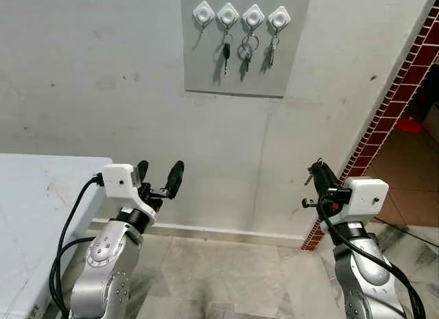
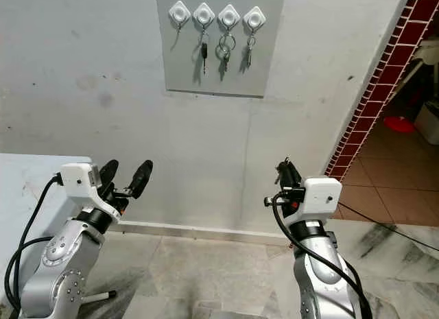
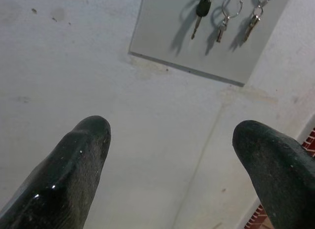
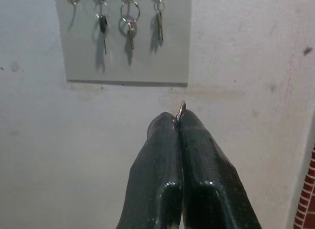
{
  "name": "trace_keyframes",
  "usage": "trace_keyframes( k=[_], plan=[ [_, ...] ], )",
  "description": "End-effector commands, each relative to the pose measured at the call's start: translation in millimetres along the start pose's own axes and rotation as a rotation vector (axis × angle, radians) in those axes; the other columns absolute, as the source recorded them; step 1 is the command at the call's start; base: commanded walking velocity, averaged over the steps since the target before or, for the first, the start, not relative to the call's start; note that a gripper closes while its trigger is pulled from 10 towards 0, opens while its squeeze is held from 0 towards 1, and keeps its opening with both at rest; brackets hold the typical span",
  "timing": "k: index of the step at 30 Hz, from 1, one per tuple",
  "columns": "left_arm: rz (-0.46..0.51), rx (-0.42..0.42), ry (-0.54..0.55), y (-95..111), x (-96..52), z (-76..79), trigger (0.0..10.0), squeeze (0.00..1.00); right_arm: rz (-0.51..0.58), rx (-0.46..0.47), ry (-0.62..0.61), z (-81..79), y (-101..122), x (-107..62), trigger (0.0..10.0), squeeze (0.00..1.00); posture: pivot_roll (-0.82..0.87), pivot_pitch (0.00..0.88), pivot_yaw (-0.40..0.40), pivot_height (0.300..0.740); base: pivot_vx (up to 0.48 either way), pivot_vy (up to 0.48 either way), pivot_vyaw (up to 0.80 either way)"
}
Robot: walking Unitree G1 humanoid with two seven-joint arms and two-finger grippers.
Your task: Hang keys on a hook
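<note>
Four hooks (image 1: pixel 241 16); three hanging keys (image 1: pixel 248 50); two claws (image 1: pixel 159 178).

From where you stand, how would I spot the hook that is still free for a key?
Look at the grey panel fixed high on the pale wall. Across its top runs a row of four white diamond-shaped hooks. The free hook is the one at the robot's far left; the other three each carry keys.

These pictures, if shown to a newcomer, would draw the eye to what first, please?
First, the grey board high on the wall, with four white hooks: three hold keys and the leftmost hook is bare. Below it, the right gripper is shut on a key ring, of which a sliver of metal shows. The left gripper is open and holds nothing.
</note>
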State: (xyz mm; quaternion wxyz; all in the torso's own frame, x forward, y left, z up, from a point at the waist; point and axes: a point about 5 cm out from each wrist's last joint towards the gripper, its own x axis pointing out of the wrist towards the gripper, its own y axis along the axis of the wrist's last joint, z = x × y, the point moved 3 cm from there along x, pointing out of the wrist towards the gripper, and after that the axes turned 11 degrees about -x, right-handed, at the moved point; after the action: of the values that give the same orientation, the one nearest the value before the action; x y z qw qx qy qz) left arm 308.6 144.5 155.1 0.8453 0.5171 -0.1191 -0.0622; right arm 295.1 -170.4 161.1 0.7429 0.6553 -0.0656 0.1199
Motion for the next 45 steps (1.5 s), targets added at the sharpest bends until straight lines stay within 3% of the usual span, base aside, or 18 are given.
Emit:
trace_keyframes(
  k=[1,45],
  plan=[
    [0.0,0.004,0.004,3.1,3.7,-2.0,10.0,0.0,-0.002,0.001,0.0,0.7,0.7,3.1,10.0,0.0,0.03,0.0,-0.034,0.74,0.244,0.0,0.0],
    [0.011,-0.028,0.017,0.4,7.7,0.0,10.0,0.0,-0.013,0.005,0.038,-3.6,-2.8,4.7,10.0,0.0,0.03,0.0,-0.051,0.74,0.307,0.0,0.0]
  ],
)
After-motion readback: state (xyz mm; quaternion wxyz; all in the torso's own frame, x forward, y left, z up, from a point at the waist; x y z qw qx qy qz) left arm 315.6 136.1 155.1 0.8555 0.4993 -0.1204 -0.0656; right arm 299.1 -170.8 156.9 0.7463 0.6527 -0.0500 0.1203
